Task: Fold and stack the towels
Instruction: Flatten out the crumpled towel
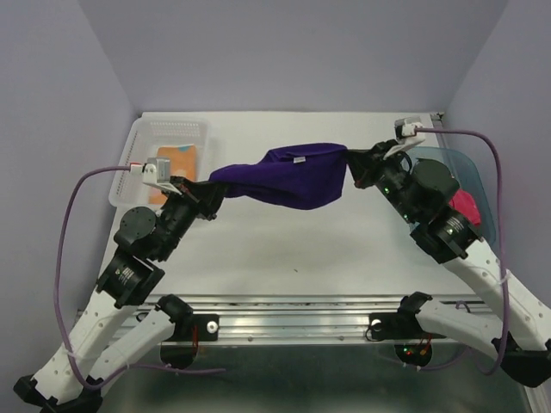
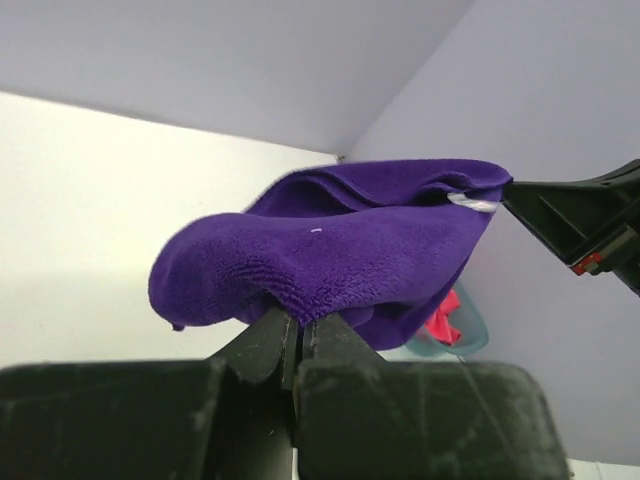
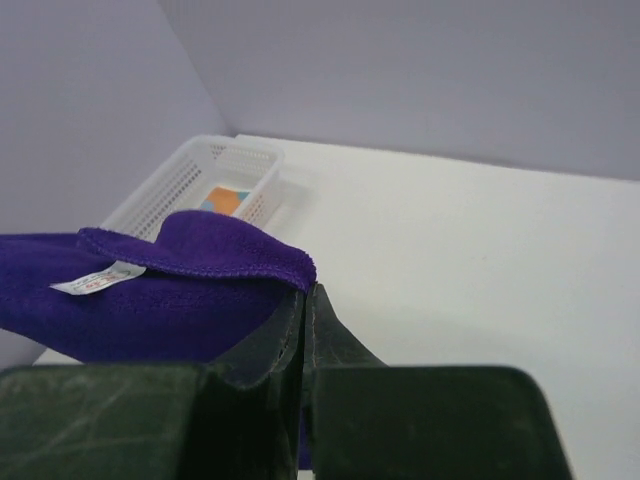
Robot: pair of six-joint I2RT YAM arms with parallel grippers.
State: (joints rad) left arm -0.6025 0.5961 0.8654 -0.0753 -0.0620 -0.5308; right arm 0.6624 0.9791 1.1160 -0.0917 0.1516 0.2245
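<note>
A dark purple cloth towel [image 1: 288, 176] hangs stretched between the two arms over the far middle of the white table [image 1: 284, 249]. It sags in its middle and casts a shadow on the surface under it.

The left gripper [image 2: 299, 328] has its jaws pressed together on the towel's left end, where the plush cloth bunches and folds over the black fingertips. The right gripper [image 3: 308, 300] is likewise pinched tight on the towel's right end, gripping a hemmed corner. A small white label [image 3: 100, 278] sewn to the hem lies just left of that grip. In the left wrist view the cloth runs from the near fingers up to the tip of the opposite gripper, with layers of the towel folded over one another along the top edge.

A clear plastic mesh basket [image 1: 146, 138] stands at the far left of the table, just beyond the left gripper. An orange cloth towel [image 1: 178, 159] lies flat inside it. At the far right, beside and partly behind the right arm, sits a teal translucent tub [image 1: 479, 176], and a pink-red cloth towel [image 1: 466, 205] lies crumpled in it. Both of these towels are well apart from the purple one.
</note>
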